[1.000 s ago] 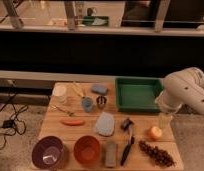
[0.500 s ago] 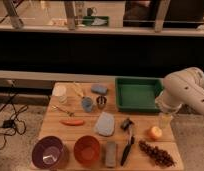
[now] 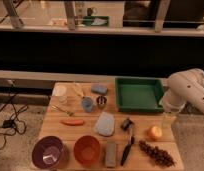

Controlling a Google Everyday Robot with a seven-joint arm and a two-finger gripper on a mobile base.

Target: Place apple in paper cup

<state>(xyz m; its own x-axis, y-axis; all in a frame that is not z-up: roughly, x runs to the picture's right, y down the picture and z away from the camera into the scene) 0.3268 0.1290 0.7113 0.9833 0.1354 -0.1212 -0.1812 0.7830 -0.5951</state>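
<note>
The apple (image 3: 155, 132) is a small round orange-yellow fruit lying on the wooden table (image 3: 85, 131) near its right edge. The paper cup (image 3: 60, 92) is pale and whitish and stands upright at the table's far left back corner. My white arm (image 3: 187, 92) comes in from the right. My gripper (image 3: 168, 120) hangs below it, just above and to the right of the apple, apart from it. The apple and the cup are at opposite sides of the table.
A green tray (image 3: 139, 93) sits at the back right. A blue-grey cup (image 3: 87, 104), small metallic cup (image 3: 101, 101), carrot piece (image 3: 73, 122), blue-grey cloth (image 3: 105, 123), purple bowl (image 3: 47, 152), orange-red bowl (image 3: 87, 149), grey block (image 3: 110, 152), black brush (image 3: 126, 142) and grapes (image 3: 156, 152) fill the table.
</note>
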